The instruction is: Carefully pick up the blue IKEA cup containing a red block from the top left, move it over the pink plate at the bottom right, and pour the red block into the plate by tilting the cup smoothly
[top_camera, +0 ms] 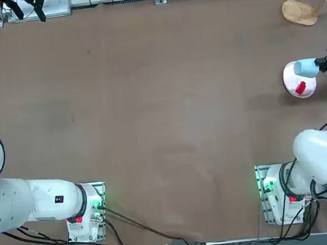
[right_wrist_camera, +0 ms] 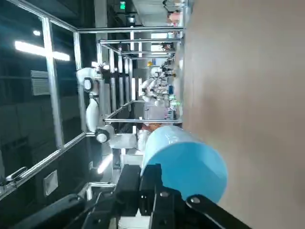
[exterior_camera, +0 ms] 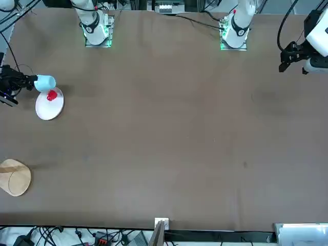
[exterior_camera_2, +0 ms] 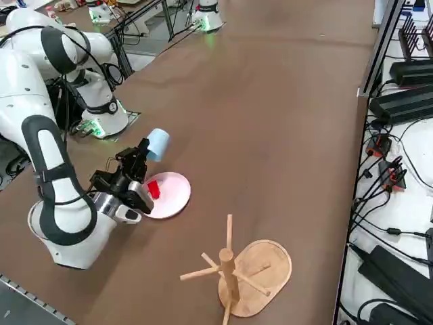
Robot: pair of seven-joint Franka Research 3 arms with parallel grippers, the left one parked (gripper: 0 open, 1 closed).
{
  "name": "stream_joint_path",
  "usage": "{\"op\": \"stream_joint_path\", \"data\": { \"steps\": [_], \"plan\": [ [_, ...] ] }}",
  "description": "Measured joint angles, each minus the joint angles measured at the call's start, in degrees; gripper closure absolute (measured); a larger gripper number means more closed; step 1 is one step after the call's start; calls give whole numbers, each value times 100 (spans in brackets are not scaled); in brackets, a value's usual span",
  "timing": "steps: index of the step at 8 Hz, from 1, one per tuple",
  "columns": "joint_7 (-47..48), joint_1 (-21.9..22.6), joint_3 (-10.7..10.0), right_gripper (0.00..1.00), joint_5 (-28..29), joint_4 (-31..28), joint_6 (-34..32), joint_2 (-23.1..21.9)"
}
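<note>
Gripper (exterior_camera_2: 141, 157) clamped on cup (exterior_camera_2: 157, 143), held tipped on its side above plate (exterior_camera_2: 169, 194) at table's right edge. Block (exterior_camera_2: 153, 189) out of cup, lying on plate near its rim. Wooden rack (exterior_camera_2: 238, 268) standing apart from plate, untouched.

I can't read any words, numbers or brand names here, not on the cup (top_camera: 306, 67), the plate (top_camera: 292, 84) or the table (top_camera: 151, 118).
</note>
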Motion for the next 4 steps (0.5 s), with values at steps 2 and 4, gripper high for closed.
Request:
{"op": "stream_joint_path", "data": {
  "steps": [2, 4],
  "plan": [
    [9, 252, 66, 98, -165, 71, 470, -297],
    [74, 706, 83, 98, -379, -2, 1064, -882]
  ]
}}
